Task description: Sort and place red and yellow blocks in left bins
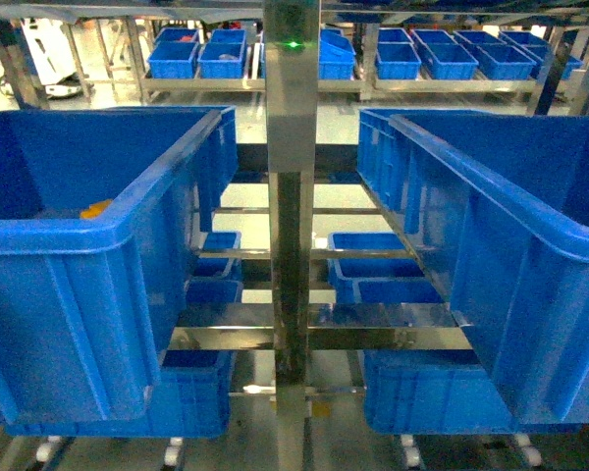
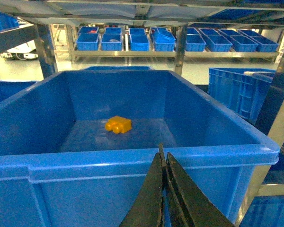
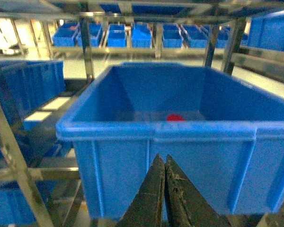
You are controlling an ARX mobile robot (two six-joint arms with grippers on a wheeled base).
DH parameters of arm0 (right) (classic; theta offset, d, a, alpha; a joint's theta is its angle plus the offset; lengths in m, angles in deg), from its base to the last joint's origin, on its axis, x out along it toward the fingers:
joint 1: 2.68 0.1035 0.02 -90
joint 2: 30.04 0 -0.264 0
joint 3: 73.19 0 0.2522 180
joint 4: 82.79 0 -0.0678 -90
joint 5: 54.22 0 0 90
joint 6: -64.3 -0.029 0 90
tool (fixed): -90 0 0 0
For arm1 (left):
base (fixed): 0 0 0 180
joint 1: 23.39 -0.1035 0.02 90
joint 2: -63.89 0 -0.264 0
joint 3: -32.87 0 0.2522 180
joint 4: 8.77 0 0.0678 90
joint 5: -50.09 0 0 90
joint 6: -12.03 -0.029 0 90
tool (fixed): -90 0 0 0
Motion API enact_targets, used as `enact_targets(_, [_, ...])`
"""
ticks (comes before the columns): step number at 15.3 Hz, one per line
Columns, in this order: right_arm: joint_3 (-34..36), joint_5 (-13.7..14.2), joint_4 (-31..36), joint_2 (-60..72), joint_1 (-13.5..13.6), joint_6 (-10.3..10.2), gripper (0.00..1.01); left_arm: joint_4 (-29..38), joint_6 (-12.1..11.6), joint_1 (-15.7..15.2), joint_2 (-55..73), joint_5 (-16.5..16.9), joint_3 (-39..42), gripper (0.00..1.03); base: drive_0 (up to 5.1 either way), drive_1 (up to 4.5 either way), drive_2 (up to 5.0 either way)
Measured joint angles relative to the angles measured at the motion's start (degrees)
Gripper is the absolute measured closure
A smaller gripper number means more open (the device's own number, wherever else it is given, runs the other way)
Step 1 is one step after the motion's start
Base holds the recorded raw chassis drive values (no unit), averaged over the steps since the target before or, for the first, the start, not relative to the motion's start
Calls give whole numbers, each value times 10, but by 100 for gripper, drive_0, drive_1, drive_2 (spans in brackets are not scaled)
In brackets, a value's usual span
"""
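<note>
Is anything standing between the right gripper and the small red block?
Yes. The shut right gripper sits outside and below the rim of the large blue plastic bin, whose near wall stands between it and the small red block lying on the bin floor.

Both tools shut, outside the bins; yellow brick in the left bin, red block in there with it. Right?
Not quite. The red block lies in the right bin, as the right wrist view shows. The left bin holds only the yellow brick. Left tool and right tool are shut, outside the bins.
</note>
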Motion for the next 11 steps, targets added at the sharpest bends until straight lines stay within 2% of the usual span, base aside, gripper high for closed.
enact_targets(1, [2, -1, -65, -45, 0, 0, 99, -9, 0, 0, -15, 0, 6, 101, 0, 0, 0])
enact_targets(2, [11, -1, -77, -86, 0, 0, 99, -19, 0, 0, -29, -1, 11, 101, 0, 0, 0])
enact_targets(5, [18, 0, -70, -91, 0, 0, 99, -27, 0, 0, -65, 0, 25, 101, 0, 0, 0])
enact_targets(11, [31, -1, -72, -107, 0, 0, 99, -85, 0, 0, -128, -1, 32, 101, 0, 0, 0])
